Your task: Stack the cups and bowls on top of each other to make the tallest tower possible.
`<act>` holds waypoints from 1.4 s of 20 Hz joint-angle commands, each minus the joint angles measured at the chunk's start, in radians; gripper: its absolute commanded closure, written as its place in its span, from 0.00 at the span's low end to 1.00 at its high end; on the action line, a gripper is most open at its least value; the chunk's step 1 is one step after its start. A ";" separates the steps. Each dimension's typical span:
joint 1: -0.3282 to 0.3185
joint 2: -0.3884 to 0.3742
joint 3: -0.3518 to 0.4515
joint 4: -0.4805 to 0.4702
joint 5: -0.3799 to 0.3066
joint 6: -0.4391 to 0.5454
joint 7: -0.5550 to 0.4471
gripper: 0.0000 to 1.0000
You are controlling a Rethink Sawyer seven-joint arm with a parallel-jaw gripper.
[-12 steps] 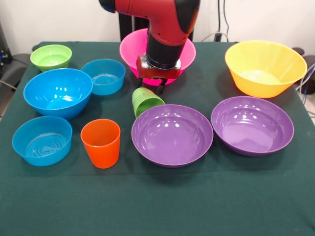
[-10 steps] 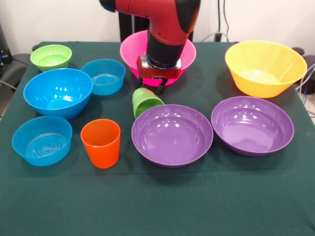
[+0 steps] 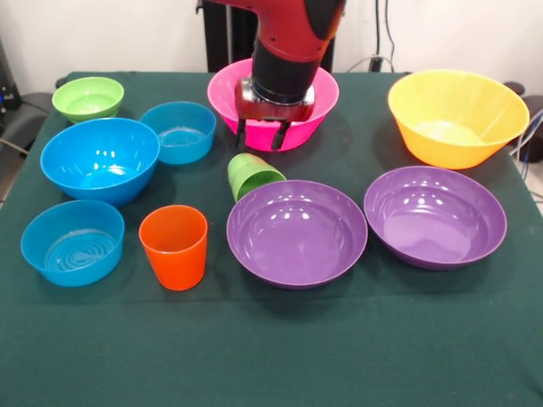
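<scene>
Green cloth covers the table [image 3: 271,356], and its nearest stretch lies bare. Going back from there, a smooth orange plastic cup [image 3: 174,247] stands upright with its mouth up, just beside a small glossy blue bowl with ringed ridges inside [image 3: 73,242] at the left. To the right of the cup sits a wide glossy purple bowl [image 3: 297,232], and a second wide purple bowl [image 3: 435,215] sits close beside it further right, apart from it by a narrow gap. A light green ridged plastic cup [image 3: 251,175] lies tipped on its side, touching or nearly touching the back left rim of the first purple bowl. Further back on the left a large blue bowl [image 3: 100,159] sits against another small blue bowl [image 3: 179,131], and a small green bowl [image 3: 87,98] stands in the far left corner. A large yellow bowl [image 3: 457,117] sits far right. At the back centre a large pink bowl [image 3: 273,102] rests below the red and black arm [image 3: 293,38]. The gripper [image 3: 259,136] hangs in front of the pink bowl, behind the tipped green cup and clear of it; its two dark fingers [image 3: 241,132] are spread apart and hold nothing. No bowl or cup is stacked on another.
</scene>
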 commanded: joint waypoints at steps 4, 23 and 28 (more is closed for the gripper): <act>-0.015 -0.060 0.088 -0.029 0.040 0.193 0.051 0.00; -0.020 0.038 0.100 -0.189 0.057 0.064 0.130 0.00; -0.021 0.060 0.105 -0.207 0.070 0.046 0.144 0.00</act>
